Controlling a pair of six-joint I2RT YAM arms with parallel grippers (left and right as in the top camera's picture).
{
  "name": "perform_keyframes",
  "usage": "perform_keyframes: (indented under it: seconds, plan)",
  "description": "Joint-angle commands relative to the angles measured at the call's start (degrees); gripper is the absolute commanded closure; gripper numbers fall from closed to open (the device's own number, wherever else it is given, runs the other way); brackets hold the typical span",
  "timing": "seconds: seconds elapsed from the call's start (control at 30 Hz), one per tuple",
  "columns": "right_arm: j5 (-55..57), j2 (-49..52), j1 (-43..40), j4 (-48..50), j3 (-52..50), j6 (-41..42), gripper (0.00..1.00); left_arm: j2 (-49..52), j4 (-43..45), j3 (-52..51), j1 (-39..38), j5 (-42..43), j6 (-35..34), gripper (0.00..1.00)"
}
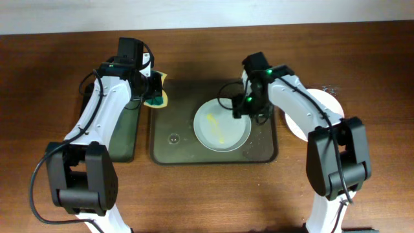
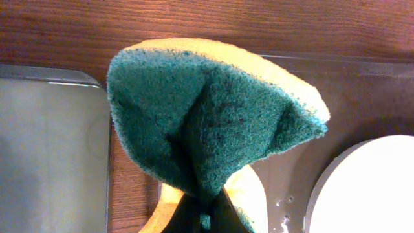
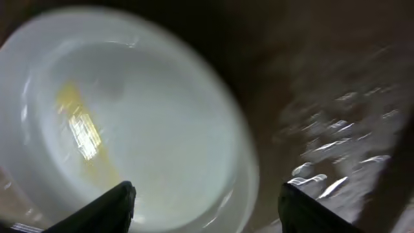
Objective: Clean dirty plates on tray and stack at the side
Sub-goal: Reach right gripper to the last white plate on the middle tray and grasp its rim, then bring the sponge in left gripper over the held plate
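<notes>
Olive-brown tray (image 1: pixel 181 152) holds one white plate (image 1: pixel 222 124), smeared yellow inside. Right fingers (image 1: pixel 240 111) hover spread apart over its rim. Left fingers (image 1: pixel 152 92) pinch a green-yellow sponge (image 2: pixel 213 116) just off the tray's left edge. Second plate (image 1: pixel 326 102) sits right of the tray.

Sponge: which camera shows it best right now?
Left wrist: the sponge fills the middle of the frame, green face folded, yellow back showing. Overhead shows only a small piece by the left edge of the tray. Right wrist shows none of it.

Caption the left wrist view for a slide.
Left gripper pinches a folded green-and-yellow sponge over the corner of the tray, white plate at lower right.
</notes>
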Motion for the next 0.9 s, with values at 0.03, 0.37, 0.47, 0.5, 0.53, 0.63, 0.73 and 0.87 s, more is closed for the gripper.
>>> perform_keyframes:
  seconds: [0.03,0.37,0.47,0.5,0.53,0.63,0.73,0.87]
  plan:
    - [0.8,4.0,-1.6,0.2,0.7,-3.1,0.35,-1.1,0.1,0.7,-0.2,-0.4,1.2,1.00]
    - [-3.0,7.3,-1.2,0.2,-0.7,11.2,0.96,-1.1,0.1,0.7,-0.2,-0.4,1.2,1.00]
    - [-3.0,7.5,-0.5,1.0,-2.9,15.4,0.96,-1.1,0.1,0.7,-0.6,-0.2,1.2,1.00]
    - [-3.0,7.5,-0.4,0.9,-3.4,17.2,0.96,-1.1,0.1,0.7,-1.0,-0.2,1.2,1.00]
    - [-3.2,7.5,-0.4,1.0,-3.8,18.9,0.96,-1.1,0.1,0.7,-1.5,-0.2,1.2,1.00]
    - [-4.4,7.5,0.3,1.8,-4.3,19.6,0.96,-1.1,0.4,0.1,-4.1,-0.2,1.2,1.00]
    - [-4.5,7.5,1.5,1.9,-4.3,19.3,0.96,-1.0,2.1,-1.8,-7.1,-0.2,1.2,1.00]
    - [-4.4,7.5,2.5,2.3,-4.3,19.3,0.96,0.5,4.4,-3.0,-11.9,-0.2,1.2,1.00]
